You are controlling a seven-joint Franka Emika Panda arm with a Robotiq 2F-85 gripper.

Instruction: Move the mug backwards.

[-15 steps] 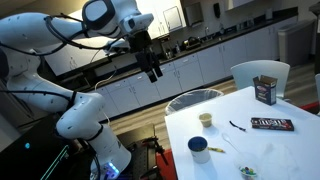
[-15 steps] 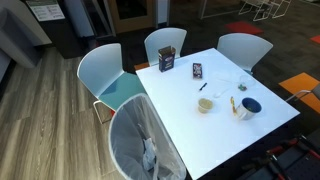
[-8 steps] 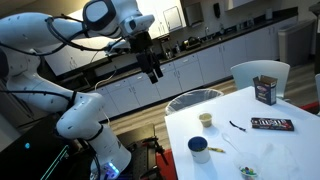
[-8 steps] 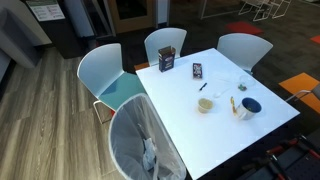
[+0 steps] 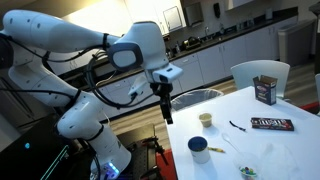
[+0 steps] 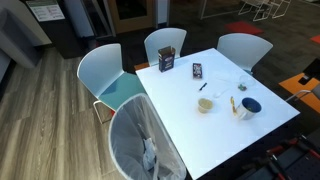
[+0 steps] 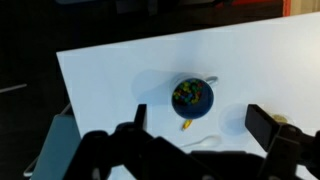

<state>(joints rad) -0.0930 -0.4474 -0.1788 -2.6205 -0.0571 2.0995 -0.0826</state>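
Observation:
The dark blue mug [image 5: 198, 148] stands near the table's front corner; it also shows in the other exterior view [image 6: 250, 105]. In the wrist view the mug [image 7: 192, 97] is seen from above and holds small colourful bits. My gripper [image 5: 165, 101] hangs in the air above and to the side of the mug, well clear of it. In the wrist view the gripper [image 7: 200, 122] is open and empty. Its two dark fingers [image 7: 140, 116] stand wide apart, with the mug just beyond the gap.
A cream cup [image 5: 206, 120] stands behind the mug on the white table [image 5: 280, 150]. A dark brown box [image 5: 265, 90] and a flat dark packet [image 5: 270, 124] lie farther back. A white spoon [image 7: 205, 141] and a yellow scrap [image 7: 186, 125] lie by the mug. Chairs [image 6: 108, 78] ring the table.
The arm has moved almost straight down; the gripper has dropped from higher up to well above the table's corner. The mug has not moved.

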